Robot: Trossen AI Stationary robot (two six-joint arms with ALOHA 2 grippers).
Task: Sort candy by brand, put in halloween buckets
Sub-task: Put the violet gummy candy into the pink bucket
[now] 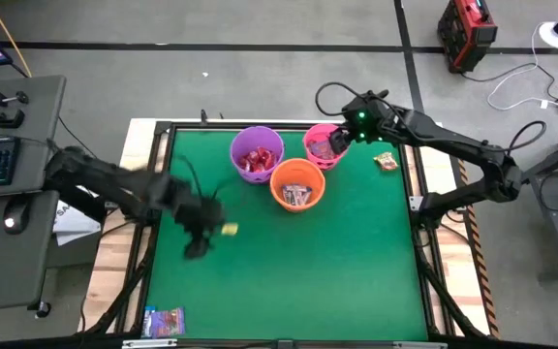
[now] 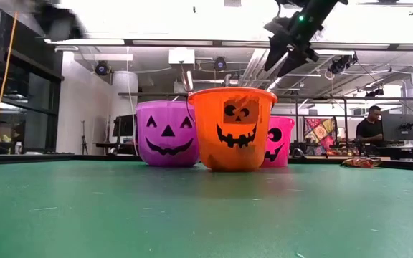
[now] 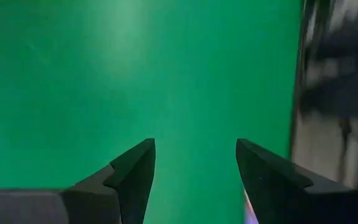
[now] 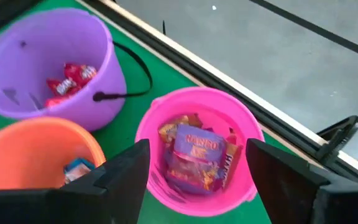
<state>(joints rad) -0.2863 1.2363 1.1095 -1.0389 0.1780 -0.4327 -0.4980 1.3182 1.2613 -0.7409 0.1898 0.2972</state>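
Three buckets stand at the table's far middle: purple with red candy, orange with blue-and-white candy, and pink with brown/gold candy. My right gripper is open and empty above the pink bucket; it also shows in the high view and the low view. My left gripper is open and empty over bare green table left of centre. A small yellow piece shows beside it in the high view.
A brown/gold candy lies on the table to the right of the pink bucket and also shows in the low view. A blue packet lies at the near left corner. The rest of the table's near half is bare green mat.
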